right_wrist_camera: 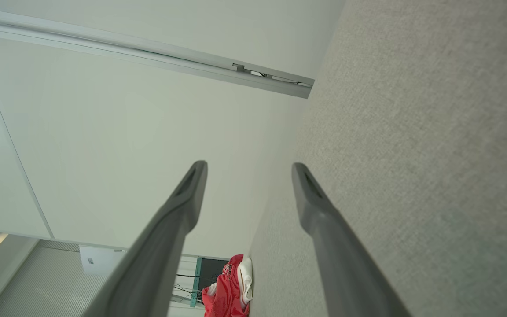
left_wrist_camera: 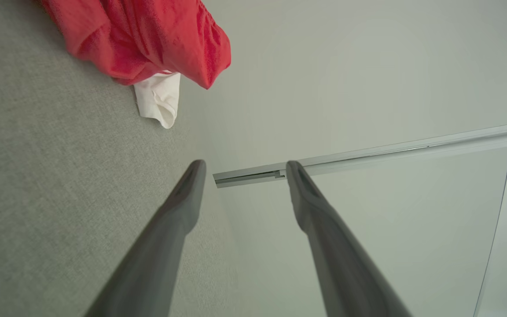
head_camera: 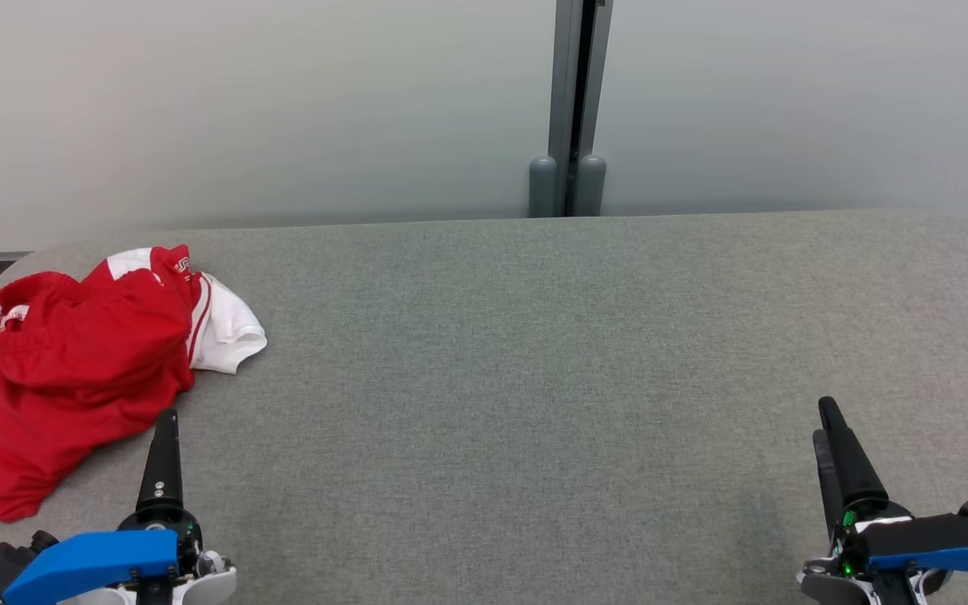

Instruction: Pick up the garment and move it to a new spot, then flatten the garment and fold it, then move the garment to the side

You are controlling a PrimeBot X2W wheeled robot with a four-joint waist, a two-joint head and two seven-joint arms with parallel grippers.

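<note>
A crumpled red garment [head_camera: 81, 370] with white trim lies in a heap on the grey table's far left. The left wrist view catches the garment [left_wrist_camera: 148, 39] at its top left, and it appears small and far off at the bottom of the right wrist view. My left gripper [head_camera: 166, 420] hovers at the lower left, just right of the heap's near edge, and its dark fingers [left_wrist_camera: 183, 202] stand apart with nothing between them. Far from the cloth, my right gripper [head_camera: 827, 416] sits open and empty at the lower right, its fingers [right_wrist_camera: 310, 198] spread.
The grey fabric-covered table [head_camera: 534, 353] stretches wide between the two grippers. A pale wall with a grey vertical post [head_camera: 572, 109] stands behind its far edge. The table's left edge runs close beside the garment.
</note>
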